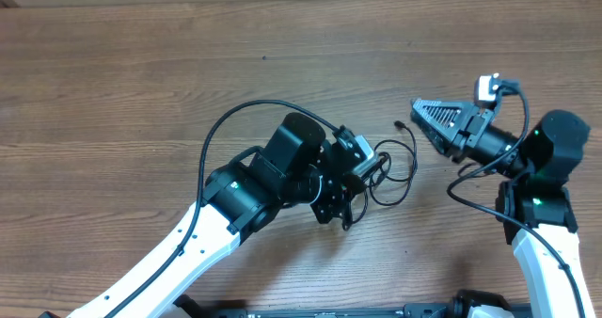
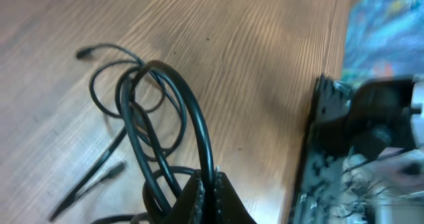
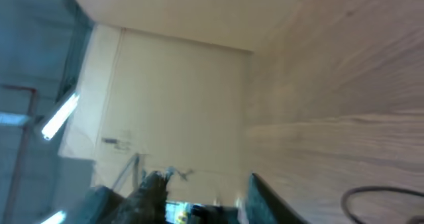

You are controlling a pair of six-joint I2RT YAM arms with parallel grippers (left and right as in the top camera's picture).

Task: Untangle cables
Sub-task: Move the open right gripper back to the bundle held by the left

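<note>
Overhead view shows the cables (image 2: 197,118) looped in one tangle at centre frame held up over the desk (image 1: 141,73), left claw (image 2: 213,179) pinching a loop, right claw (image 1: 416,104) spread and empty to their right, so untangling looks barely begun.

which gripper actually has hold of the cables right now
The left gripper: it is shut on a loop of the black cables. The right gripper stands open off to the side, holding nothing.

2 arms (image 1: 249,186) (image 1: 550,149), 1 cable tangle (image 1: 388,163)
</note>
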